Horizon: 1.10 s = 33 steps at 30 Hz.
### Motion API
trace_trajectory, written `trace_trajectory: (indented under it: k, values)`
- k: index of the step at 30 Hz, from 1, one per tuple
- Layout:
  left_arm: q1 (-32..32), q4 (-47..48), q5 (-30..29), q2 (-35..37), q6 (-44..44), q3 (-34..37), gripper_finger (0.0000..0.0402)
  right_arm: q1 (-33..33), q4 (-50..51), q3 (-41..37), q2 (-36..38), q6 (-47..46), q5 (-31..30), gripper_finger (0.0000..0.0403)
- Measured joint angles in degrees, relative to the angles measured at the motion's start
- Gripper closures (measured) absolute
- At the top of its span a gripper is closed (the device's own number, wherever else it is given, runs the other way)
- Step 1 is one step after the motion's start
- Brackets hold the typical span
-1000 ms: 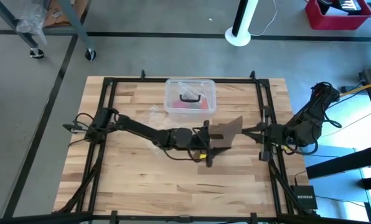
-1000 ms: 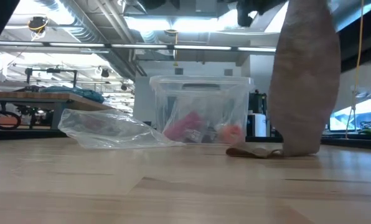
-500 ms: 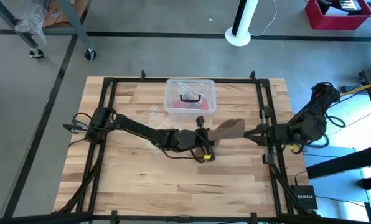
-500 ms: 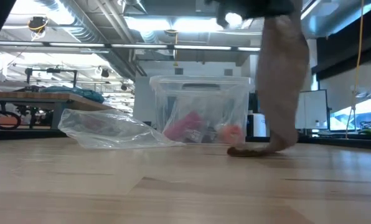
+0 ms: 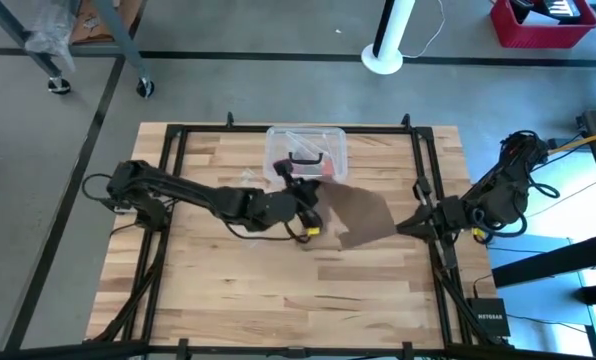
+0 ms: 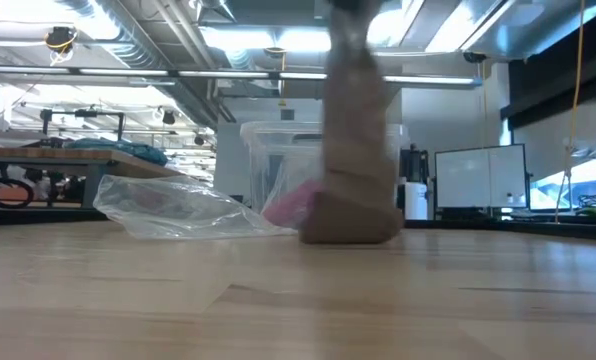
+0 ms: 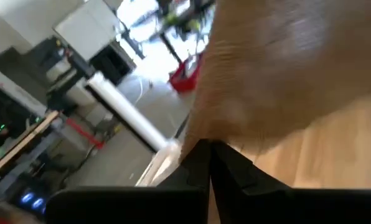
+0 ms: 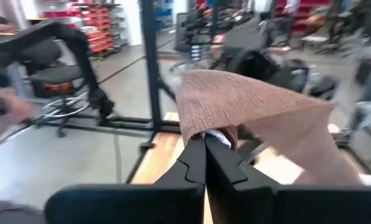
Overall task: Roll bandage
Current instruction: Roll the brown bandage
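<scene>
The bandage, a dull brown elastic strip, spans between my two grippers over the table's middle. In the low view the bandage hangs down from above, and its lower fold rests on the wood. My left gripper is shut on its left end, close to the clear box. My right gripper, near the right frame rail, is shut on its right end. My left gripper pinches the bandage's lower edge between its two shut fingers; the cloth spreads out past the fingertips. One layer or several, I cannot tell. My right gripper pinches the bandage's end between its shut fingers, level from the table's right. The cloth folds over the fingertips and slopes away toward the left arm.
A clear plastic box with a black handle stands at the far middle, right behind my left gripper. A clear thin plastic bag lies to the left of it. A black frame rail runs along the table's right side.
My left gripper has shut on the bandage and gone toward the table's left and far edges, up to the box. The bandage has been drawn leftward with it, and its hanging part now touches the table farther left. My right gripper has kept its hold.
</scene>
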<state>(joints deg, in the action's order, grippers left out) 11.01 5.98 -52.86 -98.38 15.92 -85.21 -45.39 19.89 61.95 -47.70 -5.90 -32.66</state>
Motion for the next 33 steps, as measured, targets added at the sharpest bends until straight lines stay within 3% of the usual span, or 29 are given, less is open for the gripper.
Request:
trace_trajectory:
  k: [3,6,12,16,21,25,29,33]
  values:
    - [-1.49,9.48,2.18,2.05,-2.13,0.00,0.0401,-0.01,1.57,0.00,0.69,-2.41,3.42,0.0403]
    - [-3.39,14.67,14.47,3.16,-5.08,0.00,0.0401,0.02,2.25,0.02,0.60,-1.46,3.79,0.0403]
    - [-5.12,10.66,33.16,0.20,-10.98,0.39,0.0391,0.04,-0.55,0.04,0.39,5.17,1.52,0.0403]
    - [-5.00,4.39,41.10,-1.58,-11.05,0.46,0.0354,0.04,-3.78,0.04,0.38,11.16,-2.59,0.0403]
    - [-4.16,2.41,42.88,-1.40,-15.49,0.15,0.0271,0.04,-6.90,0.09,0.71,18.05,-6.87,0.0403]
    - [-3.13,6.87,43.99,1.74,-17.09,-2.00,0.0213,0.04,-6.39,2.19,1.15,20.61,-7.11,0.0403]
    - [-2.34,13.82,43.86,5.94,-17.29,-3.53,0.0184,0.04,-6.29,5.55,0.89,24.51,-8.99,0.0403]
    - [-1.94,14.53,39.80,7.12,-18.55,-3.52,0.0178,0.04,-6.36,9.43,0.93,29.86,-12.63,0.0403]
